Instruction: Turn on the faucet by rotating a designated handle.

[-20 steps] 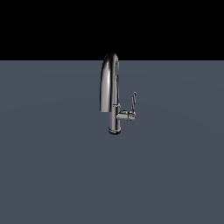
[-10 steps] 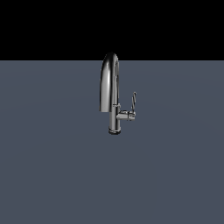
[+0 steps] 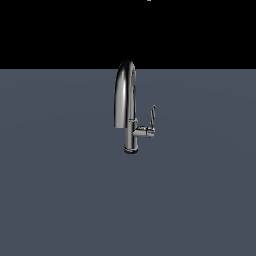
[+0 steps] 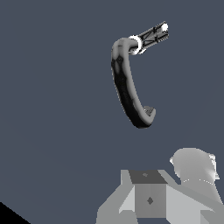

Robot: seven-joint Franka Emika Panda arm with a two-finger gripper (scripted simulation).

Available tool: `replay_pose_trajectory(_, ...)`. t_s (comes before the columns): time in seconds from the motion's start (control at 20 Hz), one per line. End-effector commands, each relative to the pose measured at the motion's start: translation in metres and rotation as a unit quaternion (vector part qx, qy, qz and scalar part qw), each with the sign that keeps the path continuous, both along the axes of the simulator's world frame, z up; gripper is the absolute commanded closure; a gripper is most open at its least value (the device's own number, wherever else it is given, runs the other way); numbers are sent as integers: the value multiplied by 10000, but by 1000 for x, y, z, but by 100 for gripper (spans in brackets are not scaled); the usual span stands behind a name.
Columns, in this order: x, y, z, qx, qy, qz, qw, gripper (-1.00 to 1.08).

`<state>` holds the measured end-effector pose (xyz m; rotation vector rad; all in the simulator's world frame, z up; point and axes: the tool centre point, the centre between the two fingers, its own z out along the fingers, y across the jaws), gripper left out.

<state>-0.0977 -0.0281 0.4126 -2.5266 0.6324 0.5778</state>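
The faucet (image 3: 128, 107) stands upright on the worktop (image 3: 60, 200), handle (image 3: 152, 119) beside its column; the jaws' state cannot be told.

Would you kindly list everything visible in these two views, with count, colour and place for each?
faucet: one, shiny dark chrome, upright on the grey surface near the middle of the exterior view, arched spout curving toward the exterior view's left.
handle: one, thin chrome lever, pointing upward from a short stub on the column's side toward the exterior view's right.
surface: one, flat slate grey, under the faucet, filling the lower part of the exterior view.
background: black band above the surface.
hand: one, light grey, seen in the wrist view, with a tiny tip at the top edge of the exterior view, apart from the faucet; its fingertips show at the bottom of the wrist view, but open or shut cannot be told.
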Motion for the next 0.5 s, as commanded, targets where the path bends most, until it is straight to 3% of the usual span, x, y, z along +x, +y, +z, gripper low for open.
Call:
replay_pose_trajectory(0.0,13,-5,-9,228,191,-236,9993,108)
replay_pose_trajectory(0.25,38,-16,-31,697,584,-717,9933,108)
replay_pose_trajectory(0.45,57,-25,-51,1091,913,-1118,9835,108)
